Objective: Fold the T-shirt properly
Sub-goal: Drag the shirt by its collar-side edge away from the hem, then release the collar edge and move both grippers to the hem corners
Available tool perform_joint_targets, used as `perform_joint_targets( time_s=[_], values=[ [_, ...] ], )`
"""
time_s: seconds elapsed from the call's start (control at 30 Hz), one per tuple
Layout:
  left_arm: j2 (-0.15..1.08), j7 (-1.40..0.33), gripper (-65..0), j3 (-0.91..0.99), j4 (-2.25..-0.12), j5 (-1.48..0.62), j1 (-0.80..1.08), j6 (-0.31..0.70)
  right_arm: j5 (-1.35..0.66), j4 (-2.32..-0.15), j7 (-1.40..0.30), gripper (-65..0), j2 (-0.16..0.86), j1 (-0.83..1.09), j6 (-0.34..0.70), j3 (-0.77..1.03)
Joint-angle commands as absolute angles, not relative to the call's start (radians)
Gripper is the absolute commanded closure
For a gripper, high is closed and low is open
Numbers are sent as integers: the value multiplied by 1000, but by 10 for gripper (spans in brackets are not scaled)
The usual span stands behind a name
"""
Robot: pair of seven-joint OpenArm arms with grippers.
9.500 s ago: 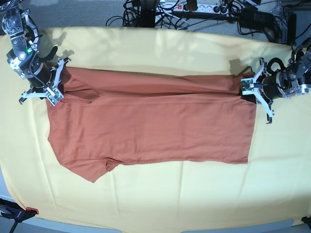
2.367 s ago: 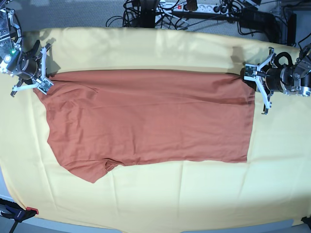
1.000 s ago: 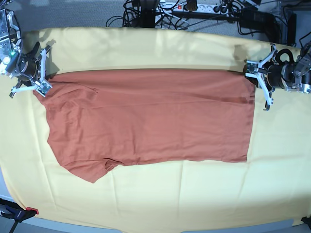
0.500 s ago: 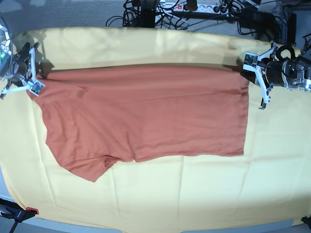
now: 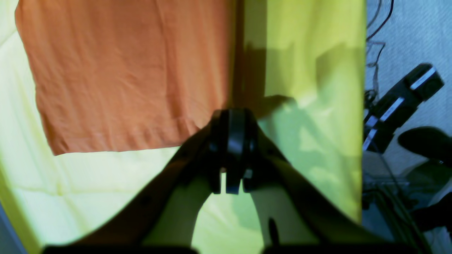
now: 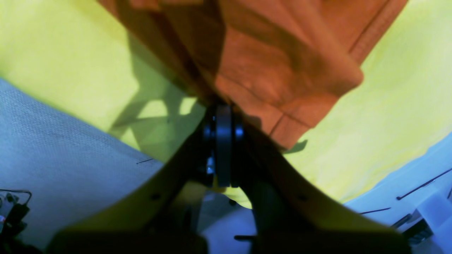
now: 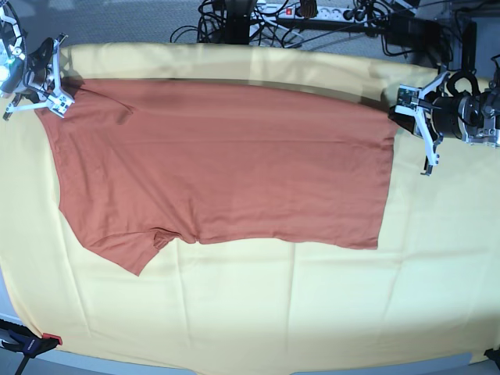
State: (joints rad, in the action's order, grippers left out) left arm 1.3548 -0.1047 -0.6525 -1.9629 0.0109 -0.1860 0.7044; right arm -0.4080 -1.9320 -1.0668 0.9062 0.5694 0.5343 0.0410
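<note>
Pinching opposite upper corners of the rust-orange T-shirt in both closed jaws (lower edge lying on pale-yellow cloth)

Rust-orange T-shirt: matt cloth, mostly smooth w/ a few soft creases. Big pale-yellow sheet: cloth too, matt, lightly creased. Grey-blue surface beyond: matt, fine woven look, approx. fabric. Black arm parts: matt; material unclear.

T-shirt shifted up and toward base view's left, top edge now slanting
</note>
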Motion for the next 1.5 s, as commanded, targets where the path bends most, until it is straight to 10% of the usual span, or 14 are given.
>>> perform_joint_targets(
  time_s=[0.0,1.17,1.33,1.47],
  values=[
    [1383,-102,0,-638,-1971,-11,-202,698,-381,-1942,-1091,0,931,568,530,53],
    [1496,-110,0,-640,-2025,-123,-102,698,-445,-1942,-1138,0,931,640,558,53],
    [1497,-114,-225,-640,-2025,-121,-103,698,-445,-1992,-1147,-342,932,637,559,53],
    [1499,-146,-282,-639,-2027,-126,-130,698,-442,-2092,-1160,-347,931,638,531,72]
  ],
)
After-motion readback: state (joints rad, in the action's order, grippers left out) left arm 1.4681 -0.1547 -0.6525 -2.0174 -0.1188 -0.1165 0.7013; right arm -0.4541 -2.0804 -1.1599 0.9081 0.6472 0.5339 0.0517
